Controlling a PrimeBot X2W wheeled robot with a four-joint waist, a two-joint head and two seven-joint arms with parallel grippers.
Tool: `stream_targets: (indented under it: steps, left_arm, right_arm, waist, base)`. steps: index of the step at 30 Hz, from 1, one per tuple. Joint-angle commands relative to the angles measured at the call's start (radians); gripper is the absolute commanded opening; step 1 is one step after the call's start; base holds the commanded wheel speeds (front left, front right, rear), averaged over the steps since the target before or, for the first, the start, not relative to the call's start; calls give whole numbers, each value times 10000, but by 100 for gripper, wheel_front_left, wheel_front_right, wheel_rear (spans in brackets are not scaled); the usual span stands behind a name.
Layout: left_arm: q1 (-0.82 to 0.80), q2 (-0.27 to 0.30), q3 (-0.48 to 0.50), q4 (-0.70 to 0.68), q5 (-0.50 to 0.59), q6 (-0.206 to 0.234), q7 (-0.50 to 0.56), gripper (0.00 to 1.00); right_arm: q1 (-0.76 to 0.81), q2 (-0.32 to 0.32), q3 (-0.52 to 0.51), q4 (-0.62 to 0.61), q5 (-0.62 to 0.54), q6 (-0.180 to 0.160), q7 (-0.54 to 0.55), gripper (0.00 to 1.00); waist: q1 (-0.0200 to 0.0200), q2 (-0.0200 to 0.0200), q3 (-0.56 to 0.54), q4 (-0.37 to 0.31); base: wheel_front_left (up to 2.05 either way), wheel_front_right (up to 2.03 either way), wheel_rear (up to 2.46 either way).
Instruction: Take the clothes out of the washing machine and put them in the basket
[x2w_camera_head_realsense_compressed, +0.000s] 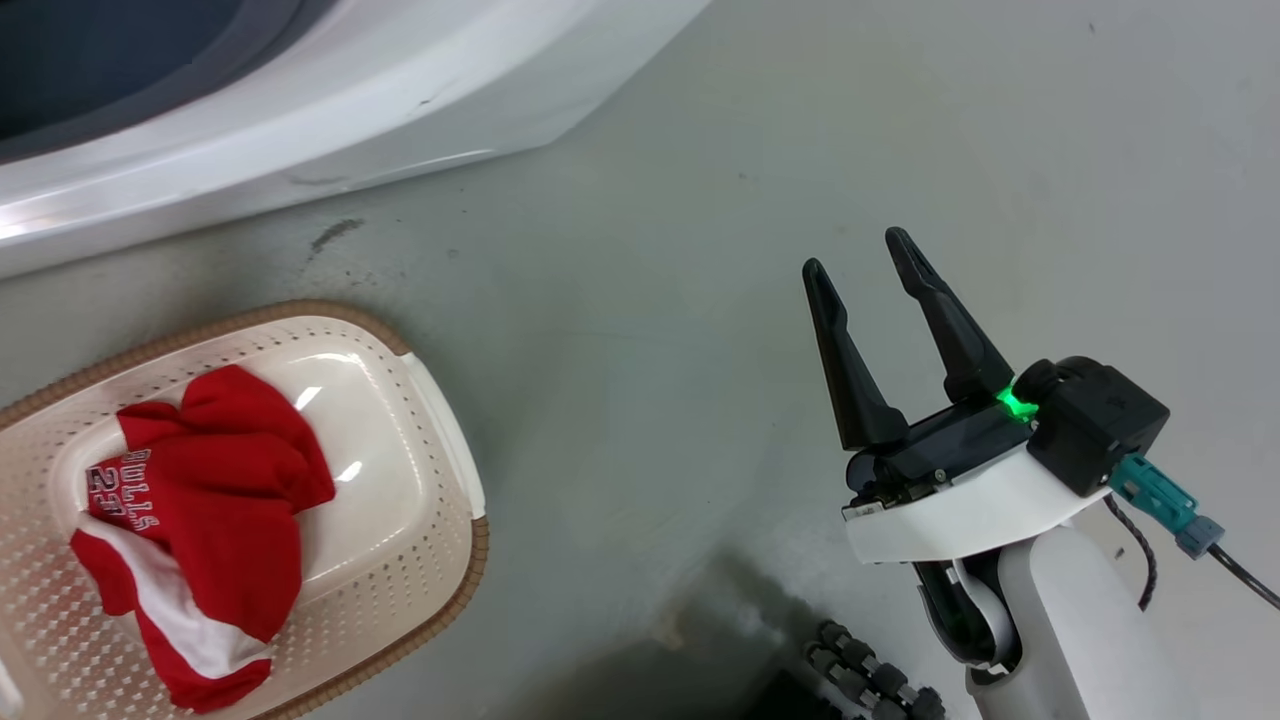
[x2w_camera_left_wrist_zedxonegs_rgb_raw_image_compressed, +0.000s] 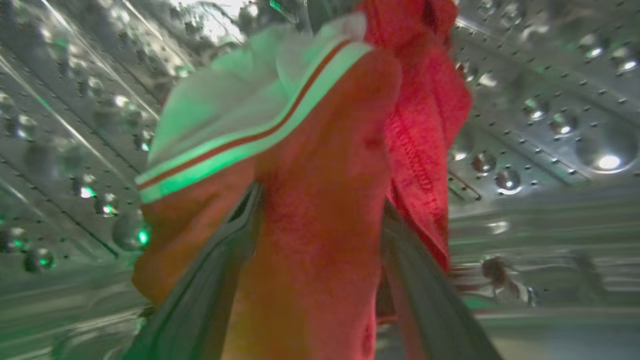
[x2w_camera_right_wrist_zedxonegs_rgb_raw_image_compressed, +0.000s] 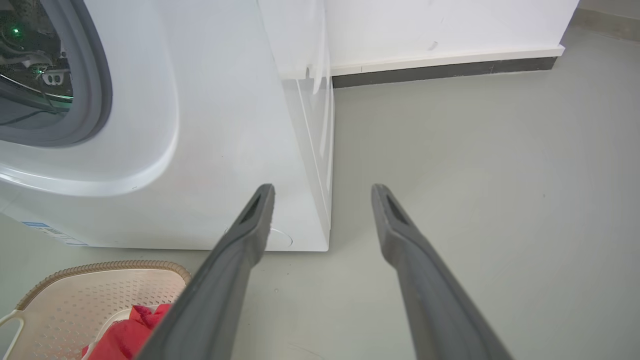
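Observation:
A red garment with white trim (x2w_camera_left_wrist_zedxonegs_rgb_raw_image_compressed: 320, 165) hangs bunched inside the washing machine's perforated steel drum (x2w_camera_left_wrist_zedxonegs_rgb_raw_image_compressed: 550, 125), and my left gripper (x2w_camera_left_wrist_zedxonegs_rgb_raw_image_compressed: 322, 200) is open around it, the cloth between its grey fingers (x2w_camera_left_wrist_zedxonegs_rgb_raw_image_compressed: 210, 285). Another red garment with white lettering (x2w_camera_head_realsense_compressed: 210, 500) lies in the cream basket (x2w_camera_head_realsense_compressed: 420, 400) on the floor, also seen as the basket (x2w_camera_right_wrist_zedxonegs_rgb_raw_image_compressed: 75, 295) in the right wrist view. My right gripper (x2w_camera_head_realsense_compressed: 868, 262) hangs open over bare floor, well to the right of the basket, with nothing between its fingers (x2w_camera_right_wrist_zedxonegs_rgb_raw_image_compressed: 240, 240). The white washing machine (x2w_camera_head_realsense_compressed: 300, 120) stands behind the basket.
The machine's grey-gasketed porthole (x2w_camera_right_wrist_zedxonegs_rgb_raw_image_compressed: 95, 75) is at the upper left of the right wrist view, its front panel (x2w_camera_right_wrist_zedxonegs_rgb_raw_image_compressed: 225, 150) just beyond my right fingers. A white wall with a dark skirting (x2w_camera_right_wrist_zedxonegs_rgb_raw_image_compressed: 450, 70) runs behind. Grey floor (x2w_camera_head_realsense_compressed: 700, 350) stretches right of the machine.

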Motion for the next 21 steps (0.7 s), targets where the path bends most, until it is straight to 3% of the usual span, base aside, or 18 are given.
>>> stream_targets:
  steps: [1,8,9,10,11,15,21]
  left_arm:
    - [-211,81,-57,116,-76,-14,403,100]
    - [-640,242,4,438,-348,130,2167,100]
    - [-658,231,8,454,-378,162,2380,66]
    - [-651,214,12,466,-404,188,2548,21]
    - [-655,203,34,367,-459,241,2560,0]
    - [-379,210,-19,-105,-457,420,2260,0]
    - [334,270,-161,-1356,-367,665,390,0]
  right_arm:
    - [-148,12,44,-62,105,-7,-20,100]
    - [-138,12,152,-95,199,-7,-21,100]
    - [-156,12,152,-84,205,-7,-21,100]
    - [-172,12,148,-68,208,-7,-21,100]
    - [-189,12,140,-57,204,-7,-21,100]
    - [-226,12,115,-52,164,-7,-22,100]
    - [-199,11,6,15,49,-7,-22,100]
  waist:
    - [-2,-1,168,-150]
    - [-2,-1,317,-271]
    - [-2,-1,319,-270]
    - [-2,-1,318,-265]
    - [-2,-1,321,-258]
    - [-2,-1,290,-239]
    - [-2,-1,57,-117]
  base:
    - [0,0,0]
    - [0,0,0]
    - [0,0,0]
    - [0,0,0]
    - [0,0,0]
    - [0,0,0]
    - [0,0,0]
